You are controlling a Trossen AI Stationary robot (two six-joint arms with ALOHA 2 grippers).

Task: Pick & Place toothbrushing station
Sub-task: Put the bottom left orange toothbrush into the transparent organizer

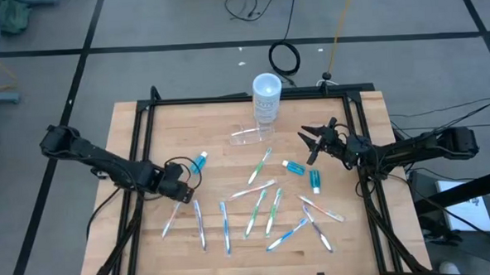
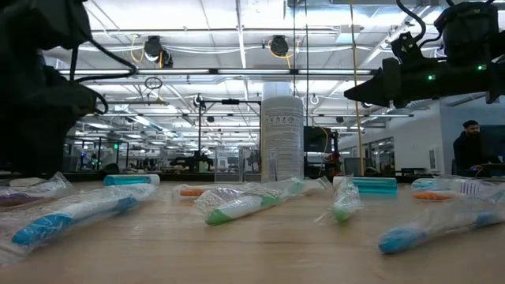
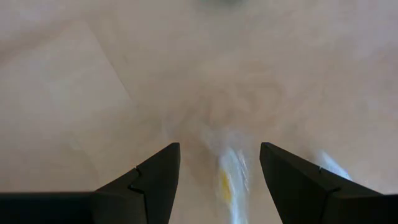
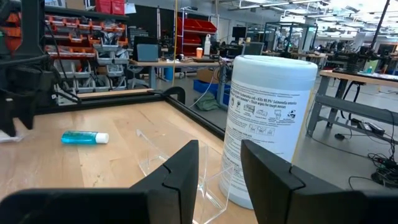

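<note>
The toothbrushing station [image 1: 251, 135], a clear plastic holder, rests on the table's far middle, just in front of a white round canister [image 1: 266, 97]. In the right wrist view the station [image 4: 155, 163] lies ahead beside the canister [image 4: 268, 118]. My right gripper [image 1: 311, 139] hangs open and level to the right of the station, its fingers [image 4: 180, 177] pointing at it and touching nothing. My left gripper [image 1: 183, 191] points down, open, at the table's left. Its fingers [image 3: 155, 180] stand either side of a blurred wrapped toothbrush [image 3: 229, 180] on the wood below.
Several wrapped toothbrushes [image 1: 256, 210] lie scattered over the table's near half. Blue toothpaste tubes lie at the left [image 1: 199, 163] and the right [image 1: 316, 181]. A black frame rail [image 1: 243, 97] runs along the far edge. A person stands in the room behind [image 2: 471, 146].
</note>
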